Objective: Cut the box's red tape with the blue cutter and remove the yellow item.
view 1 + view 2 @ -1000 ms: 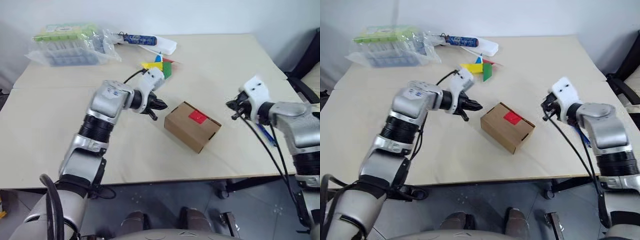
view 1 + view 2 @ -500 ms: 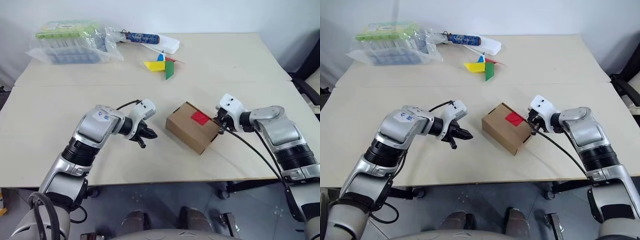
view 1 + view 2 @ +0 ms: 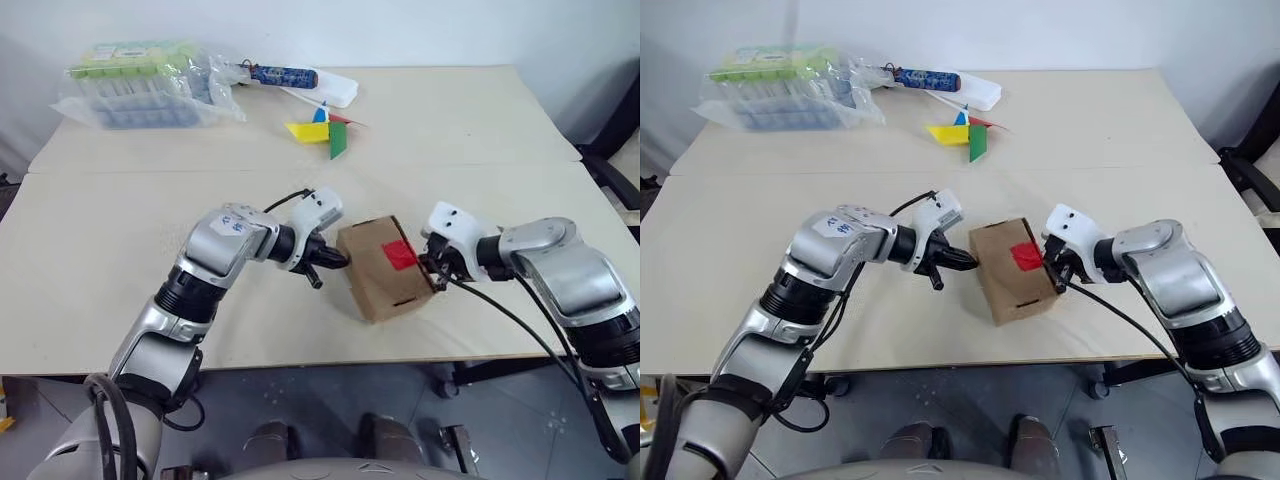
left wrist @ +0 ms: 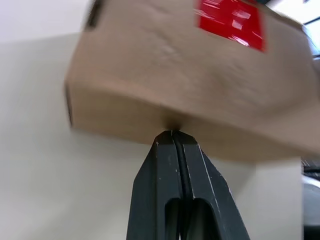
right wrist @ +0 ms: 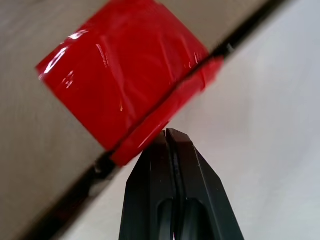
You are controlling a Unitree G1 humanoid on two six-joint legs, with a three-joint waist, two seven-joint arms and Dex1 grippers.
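Box hemmed by both arms' fingers; open table beyond, clutter far-left.

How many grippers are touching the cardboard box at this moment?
2. The left gripper, shut, presses the box on its left side; the right gripper, shut, meets the edge by the red tape.

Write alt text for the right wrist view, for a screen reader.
The right gripper, shut, has its tip at the edge of the box, right against the red tape that folds over a flap seam. Pale table lies beyond the box.
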